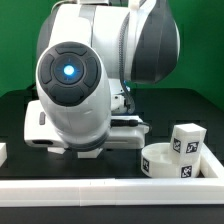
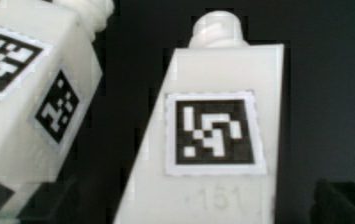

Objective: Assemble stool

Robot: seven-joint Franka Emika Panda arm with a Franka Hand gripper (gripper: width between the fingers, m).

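Border rail [image 1: 110,190] lies foremost; behind it we log the seat [image 1: 160,165], a blocky leg [image 1: 187,140] standing on it. Arm [image 1: 85,95] hides the pincer [image 2: 183,200] there; wrist view shows it spread astride a tagged leg [image 2: 211,120].

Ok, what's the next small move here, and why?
Probably ease down and close on the tagged leg: in the wrist view it lies centred within the open end effector, not yet gripped, while a second leg sits close alongside.
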